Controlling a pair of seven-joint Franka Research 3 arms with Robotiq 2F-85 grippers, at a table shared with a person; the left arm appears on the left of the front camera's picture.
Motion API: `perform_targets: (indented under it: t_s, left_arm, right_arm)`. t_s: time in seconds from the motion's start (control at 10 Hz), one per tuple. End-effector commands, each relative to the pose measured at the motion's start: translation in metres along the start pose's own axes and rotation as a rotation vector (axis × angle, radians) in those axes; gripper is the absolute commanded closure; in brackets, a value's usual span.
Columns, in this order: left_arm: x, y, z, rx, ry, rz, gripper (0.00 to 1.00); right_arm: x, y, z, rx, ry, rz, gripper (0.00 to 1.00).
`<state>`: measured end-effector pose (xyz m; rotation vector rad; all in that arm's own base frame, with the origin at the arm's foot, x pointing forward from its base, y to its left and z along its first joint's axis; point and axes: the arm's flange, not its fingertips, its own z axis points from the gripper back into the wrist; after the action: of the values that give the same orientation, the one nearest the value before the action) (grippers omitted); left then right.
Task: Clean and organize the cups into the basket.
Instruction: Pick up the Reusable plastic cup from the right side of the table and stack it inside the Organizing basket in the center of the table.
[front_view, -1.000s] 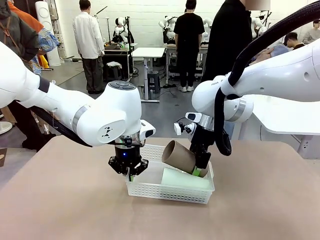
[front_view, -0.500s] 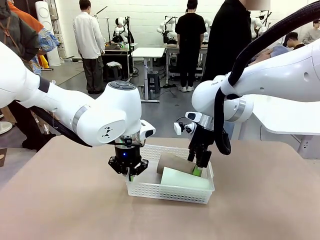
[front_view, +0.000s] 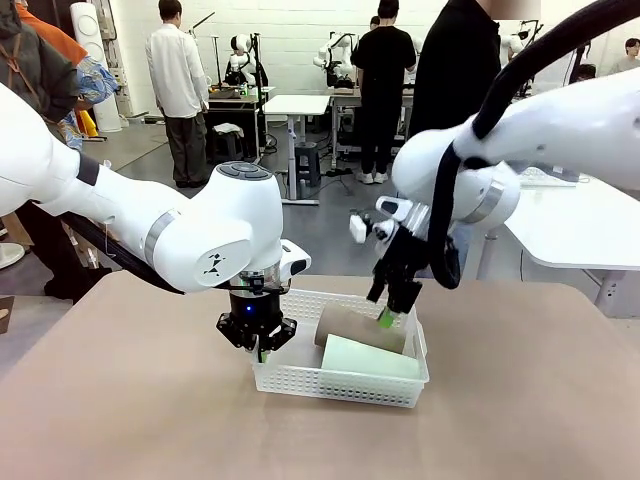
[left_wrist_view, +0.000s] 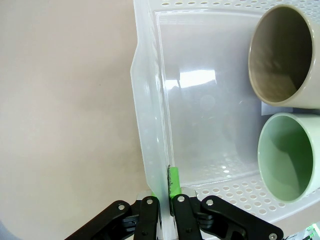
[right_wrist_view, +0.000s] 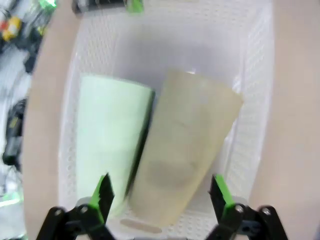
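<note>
Left gripper (front_view: 260, 350): jaws pinched shut on the left end wall of the white lattice basket (front_view: 330, 385), one finger inside the wall and one outside, as we see plainly from its wrist (left_wrist_view: 167, 194). The basket sits on the tan desk (front_view: 120, 400), near its middle.

We note two cups lying on their sides in the basket, side by side, with their open mouths toward the left gripper. The brown cup (front_view: 355, 325) lies on the far side. The mint-green cup (front_view: 365, 358) lies on the side nearer the robot.

Right gripper (front_view: 392, 315): jaws spread wide and holding nothing. It hangs over the basket's right end, above the base ends of the cups.
</note>
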<state>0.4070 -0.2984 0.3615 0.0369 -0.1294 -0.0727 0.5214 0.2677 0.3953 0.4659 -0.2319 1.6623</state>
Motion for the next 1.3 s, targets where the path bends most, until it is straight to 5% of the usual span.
perform_targets:
  t_s: [0.0, 0.3, 0.6, 1.2]
  left_arm:
    - [-0.001, 0.0, 0.002, 0.002, -0.008, -0.004, 1.0]
    - [-0.001, 0.0, 0.002, 0.002, -0.008, -0.004, 1.0]
    - [-0.001, 0.0, 0.002, 0.002, -0.008, -0.004, 1.0]
    - [-0.001, 0.0, 0.002, 0.002, -0.008, -0.004, 1.0]
  right_arm:
    - [-0.026, 0.053, 0.064, -0.057, -0.195, 0.017, 0.0]
    - [-0.11, 0.121, 0.168, -0.136, -0.608, -0.014, 0.0]
    - [-0.221, 0.153, 0.195, -0.199, -0.953, -0.033, 0.0]
    - [-0.334, 0.136, 0.103, -0.332, -0.935, -0.023, 0.0]
